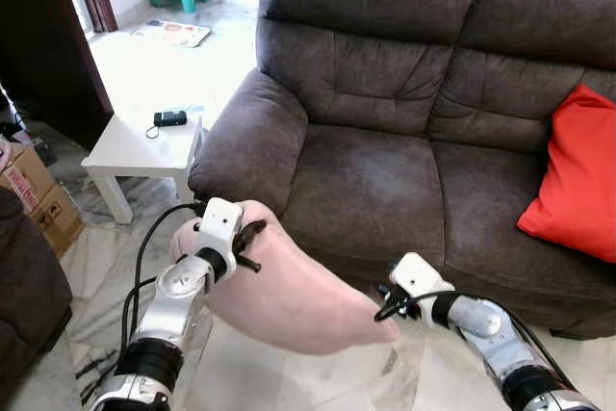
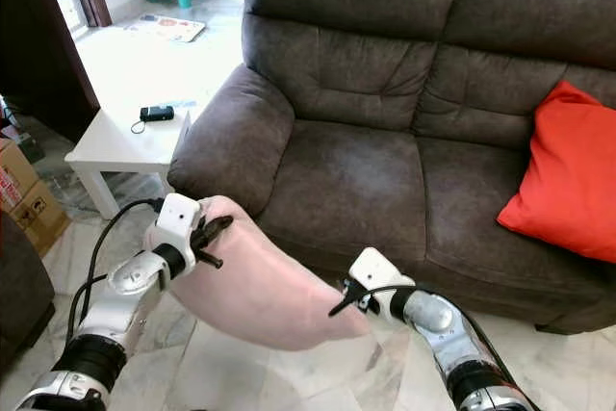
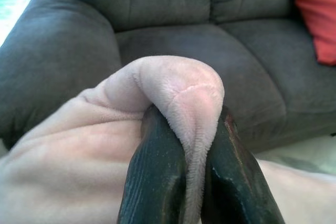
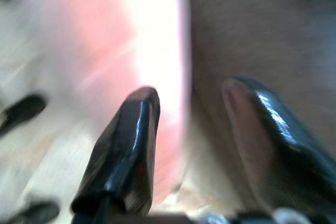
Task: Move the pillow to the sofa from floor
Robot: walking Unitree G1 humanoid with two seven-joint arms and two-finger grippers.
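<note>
While the pink pillow [image 1: 289, 291] hangs above the floor before the sofa [image 1: 385, 180], the left end effector [image 1: 245, 243] pinches its corner; the right end effector [image 4: 184, 129], fingers spread, touches its other end. Next: lift onto the seat.

Pink pillow [image 1: 289, 291] held aloft before grey sofa [image 1: 385, 180].

The right wrist view is blurred: the pillow [image 4: 152, 40] is a pink-white smear beside the right tool [image 4: 191, 103]. The red cushion [image 1: 577, 175] and sofa [image 1: 385, 93] run off the frame's edge. The small dark object [image 1: 170, 118] on the surface [image 1: 125, 151] is too small to identify.
</note>
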